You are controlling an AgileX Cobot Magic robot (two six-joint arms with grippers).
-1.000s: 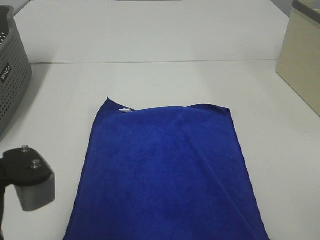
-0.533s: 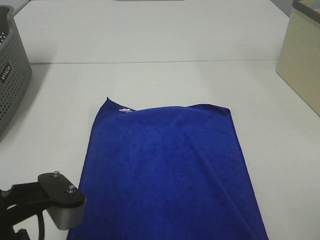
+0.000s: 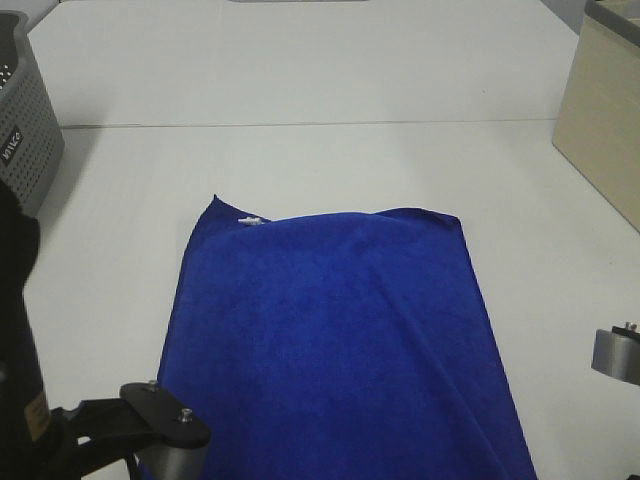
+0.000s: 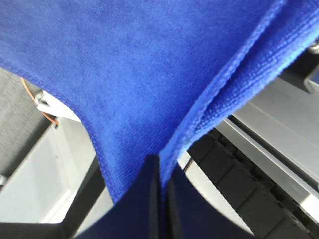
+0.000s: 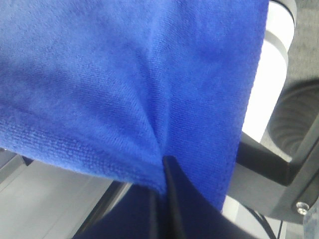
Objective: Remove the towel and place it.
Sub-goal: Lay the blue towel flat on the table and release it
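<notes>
The towel (image 3: 330,340), deep blue and fuzzy, lies spread on the white table (image 3: 320,70) with its near part running off the bottom of the exterior view; a small white tag (image 3: 249,220) sits at its far left corner. In the left wrist view my left gripper (image 4: 159,167) is shut, pinching the towel (image 4: 149,64) at a hemmed edge. The right wrist view shows my right gripper (image 5: 162,167) shut on a gathered fold of the towel (image 5: 124,74). Only the left arm's wrist (image 3: 165,432) and a piece of the right arm (image 3: 617,355) appear in the exterior view.
A grey perforated basket (image 3: 25,140) stands at the far left edge. A beige box (image 3: 600,120) stands at the far right. A seam in the table (image 3: 320,124) runs across behind the towel.
The left arm's wrist has swung right and toward the near edge, beside the towel's left side. A piece of the right arm has come into view at the right edge.
</notes>
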